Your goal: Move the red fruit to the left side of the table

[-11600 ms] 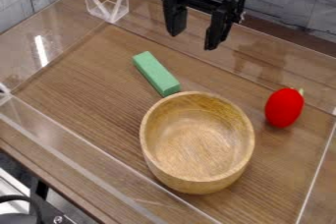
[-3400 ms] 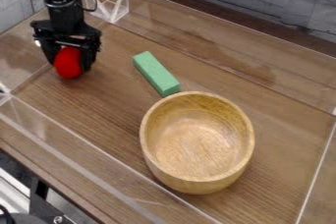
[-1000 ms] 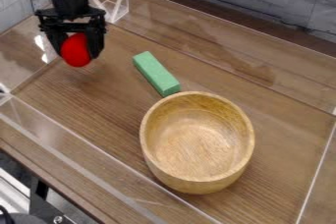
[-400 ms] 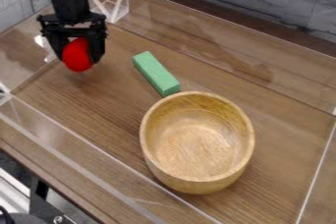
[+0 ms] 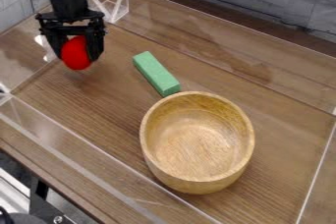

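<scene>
The red fruit [image 5: 79, 54] is small and glossy and sits low over the left part of the brown wooden table [image 5: 92, 110], near the far left corner. My black gripper [image 5: 75, 51] points straight down over it. Its two fingers are closed on the fruit, one on each side, holding it up. The fruit's lower edge shows below the fingers, which grip it.
A green rectangular block [image 5: 155, 73] lies right of the fruit. The round wooden bowl [image 5: 148, 128] stands at the front centre-right. Low clear acrylic walls [image 5: 108, 5] edge the table close behind and left of the gripper.
The fruit once lay at the table's right edge and the gripper hung open at the back; both are now at the left. Over the last second, the gripper and the fruit have moved up slightly together.
</scene>
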Controlling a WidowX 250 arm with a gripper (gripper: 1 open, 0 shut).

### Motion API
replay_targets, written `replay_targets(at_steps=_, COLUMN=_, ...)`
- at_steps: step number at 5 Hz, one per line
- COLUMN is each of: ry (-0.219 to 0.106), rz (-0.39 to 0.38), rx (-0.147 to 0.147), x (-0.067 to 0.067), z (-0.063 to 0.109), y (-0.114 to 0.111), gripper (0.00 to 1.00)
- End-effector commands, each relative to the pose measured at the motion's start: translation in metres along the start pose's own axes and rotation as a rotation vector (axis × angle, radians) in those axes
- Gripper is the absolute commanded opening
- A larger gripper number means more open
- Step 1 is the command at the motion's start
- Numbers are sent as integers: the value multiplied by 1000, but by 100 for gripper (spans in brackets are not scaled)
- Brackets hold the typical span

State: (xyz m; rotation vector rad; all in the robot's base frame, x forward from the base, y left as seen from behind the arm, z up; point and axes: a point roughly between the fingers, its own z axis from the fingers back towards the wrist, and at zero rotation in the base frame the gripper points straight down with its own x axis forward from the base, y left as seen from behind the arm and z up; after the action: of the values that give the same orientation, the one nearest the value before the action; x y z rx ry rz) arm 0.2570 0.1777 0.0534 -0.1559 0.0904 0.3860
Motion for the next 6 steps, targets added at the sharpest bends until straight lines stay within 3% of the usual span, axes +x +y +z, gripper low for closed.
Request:
replay_targets(at_steps=1, ry=-40, rz=1, rx=5, x=6, z=14, y=3, gripper=100)
replay_targets(at_steps=6, ry=-17, rz=-32, rx=17, x=5, z=12, y=-5, gripper=100)
